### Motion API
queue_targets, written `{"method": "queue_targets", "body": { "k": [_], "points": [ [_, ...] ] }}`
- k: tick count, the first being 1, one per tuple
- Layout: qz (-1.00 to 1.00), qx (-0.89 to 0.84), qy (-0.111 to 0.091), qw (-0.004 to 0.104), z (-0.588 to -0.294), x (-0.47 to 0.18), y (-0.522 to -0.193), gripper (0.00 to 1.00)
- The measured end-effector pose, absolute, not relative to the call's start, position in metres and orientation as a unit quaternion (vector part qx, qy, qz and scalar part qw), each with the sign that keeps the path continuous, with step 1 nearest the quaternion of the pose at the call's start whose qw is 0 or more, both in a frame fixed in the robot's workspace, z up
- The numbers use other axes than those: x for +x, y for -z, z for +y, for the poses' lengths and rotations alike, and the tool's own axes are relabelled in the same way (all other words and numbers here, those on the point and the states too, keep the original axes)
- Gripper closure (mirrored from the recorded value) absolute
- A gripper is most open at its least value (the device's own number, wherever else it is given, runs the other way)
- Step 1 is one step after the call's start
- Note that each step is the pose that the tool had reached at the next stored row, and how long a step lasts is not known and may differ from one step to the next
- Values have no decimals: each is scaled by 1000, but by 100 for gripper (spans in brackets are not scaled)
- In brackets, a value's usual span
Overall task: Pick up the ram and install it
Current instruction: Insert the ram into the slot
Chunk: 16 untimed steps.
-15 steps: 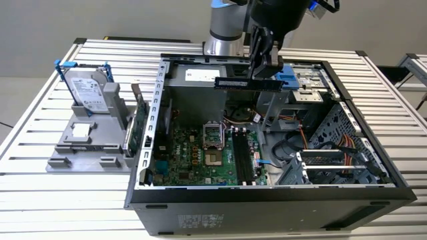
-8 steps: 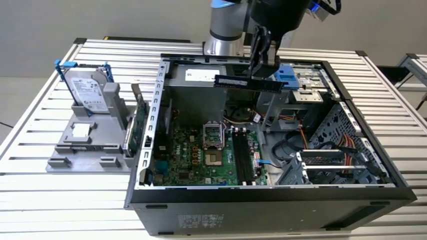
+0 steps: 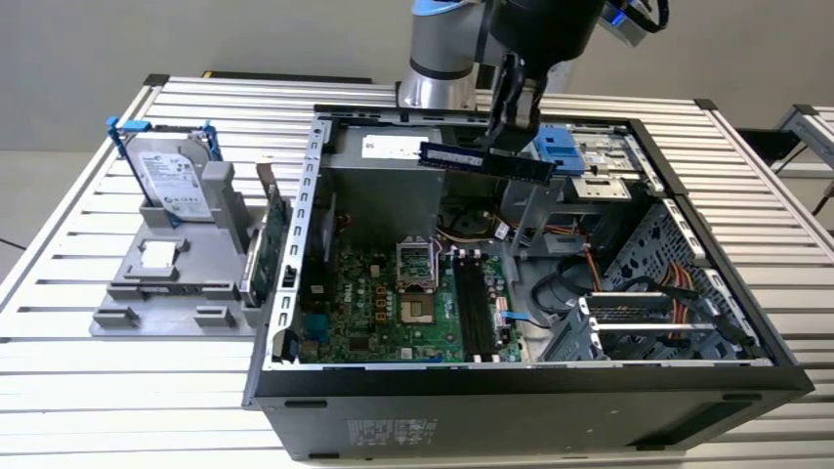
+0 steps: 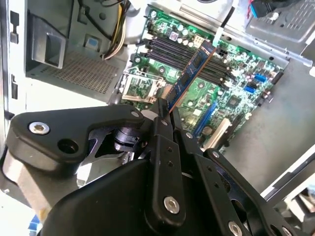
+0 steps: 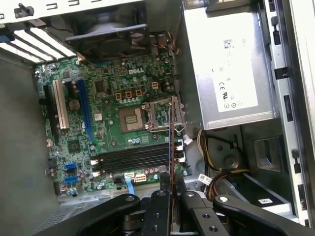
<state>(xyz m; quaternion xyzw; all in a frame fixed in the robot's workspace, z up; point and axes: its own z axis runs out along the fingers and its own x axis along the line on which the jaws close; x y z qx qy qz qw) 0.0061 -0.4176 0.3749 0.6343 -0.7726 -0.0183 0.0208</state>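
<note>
My gripper (image 3: 506,145) hangs over the open computer case (image 3: 521,379), shut on the ram (image 3: 456,156). The ram is a long dark stick with chips, held level above the case's far side. In the second wrist view the ram (image 4: 193,73) sticks out from my gripper (image 4: 165,114) and slants across the green motherboard (image 4: 231,101). In the first wrist view the ram (image 5: 171,140) shows edge-on as a thin line rising from my gripper (image 5: 172,181). It crosses the black memory slots (image 5: 130,156), well above them. The slots (image 3: 478,311) lie on the motherboard (image 3: 378,303) far below.
A silver hard drive in a blue frame (image 3: 170,176) stands on a grey fixture (image 3: 163,283) at the exterior view's left. A green expansion card (image 3: 270,249) leans beside the case wall. Inside the case are a power supply (image 5: 226,73), a fan (image 5: 108,37), cables and drive bays (image 3: 651,303).
</note>
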Motion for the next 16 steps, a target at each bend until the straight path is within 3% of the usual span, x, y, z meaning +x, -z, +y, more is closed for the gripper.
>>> {"method": "queue_targets", "body": {
  "k": [16],
  "points": [
    [-825,564,20,19,-418,6,-375,100]
  ]
}}
